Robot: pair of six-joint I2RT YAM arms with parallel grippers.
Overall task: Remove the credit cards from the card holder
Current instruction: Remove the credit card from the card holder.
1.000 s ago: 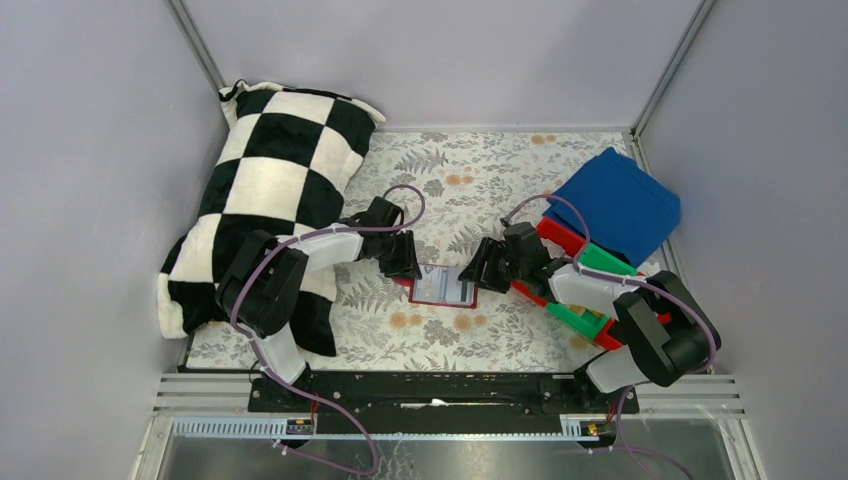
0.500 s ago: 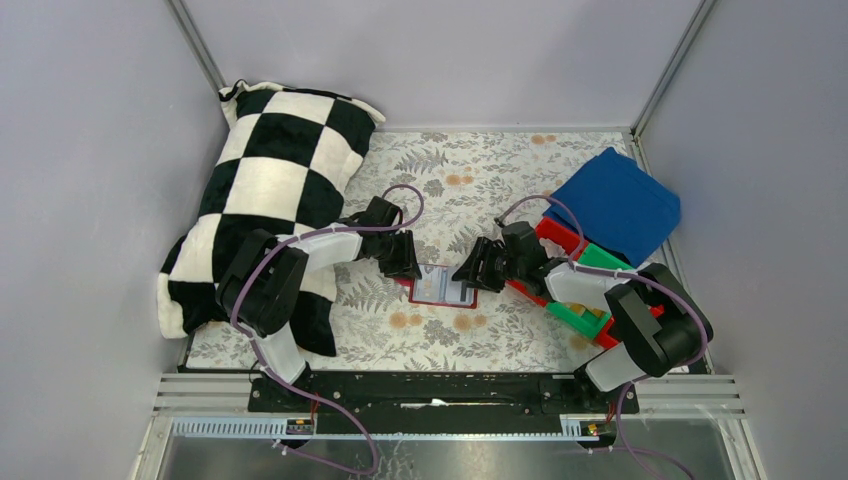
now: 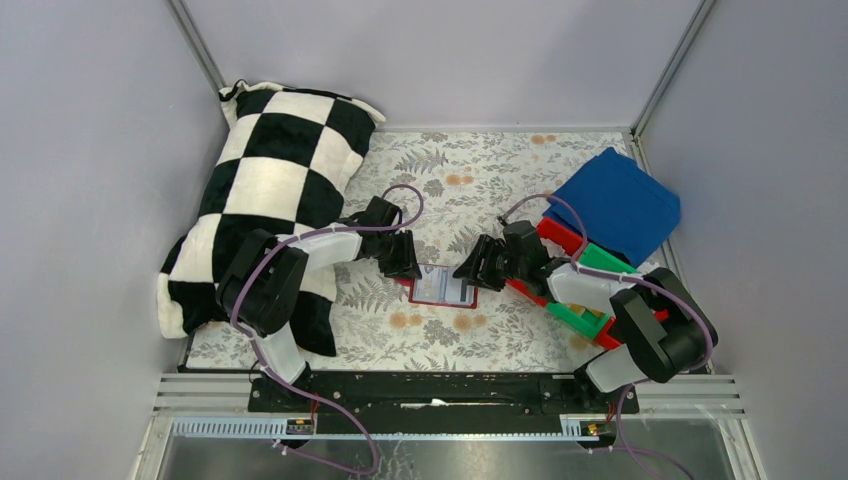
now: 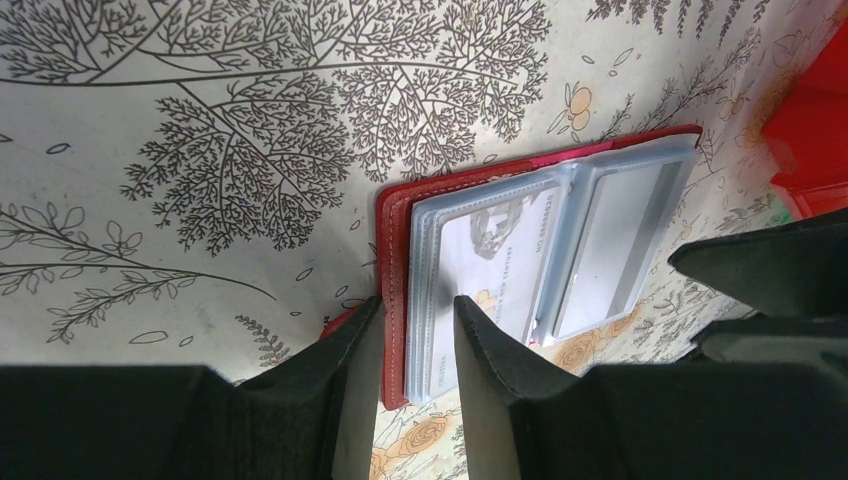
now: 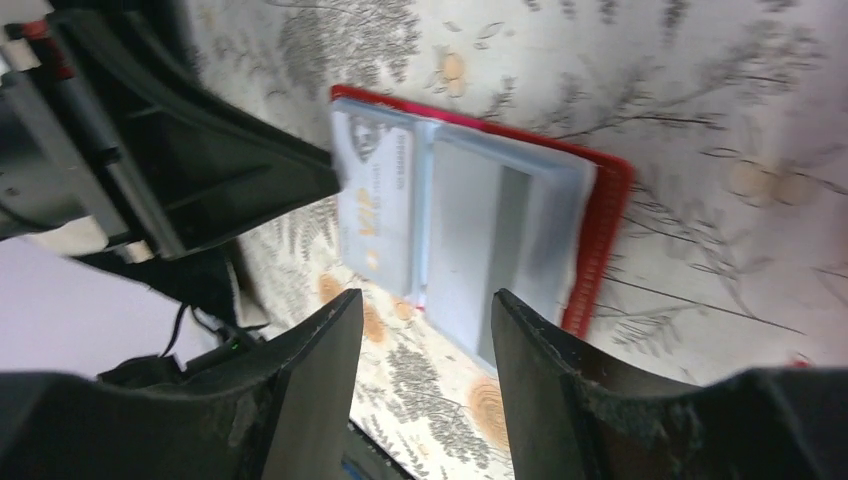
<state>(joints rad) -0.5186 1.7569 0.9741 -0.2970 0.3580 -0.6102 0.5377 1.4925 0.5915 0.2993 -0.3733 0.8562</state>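
The dark-red card holder [image 3: 425, 295] lies open on the floral table between my grippers. Its clear sleeves face up, and a grey credit card [image 4: 490, 260] shows inside the left sleeve; it also shows in the right wrist view [image 5: 375, 200]. My left gripper [image 4: 415, 310] is narrowly open. It straddles the holder's red left edge [image 4: 395, 250], with one fingertip outside it and one on the sleeves. In the top view it [image 3: 408, 268] is at the holder's left corner. My right gripper [image 5: 425, 300] is open and empty above the holder's [image 5: 600, 230] other side, also visible from the top [image 3: 468, 275].
A black-and-white checkered pillow [image 3: 270, 190] lies at the left. A blue folded cloth [image 3: 620, 205] rests on red and green bins [image 3: 590, 262] at the right, close behind my right arm. A red bin corner [image 4: 810, 130] shows in the left wrist view. Grey walls enclose the table.
My right gripper has shifted slightly left over the card holder's right side. The left gripper and the holder have stayed in place.
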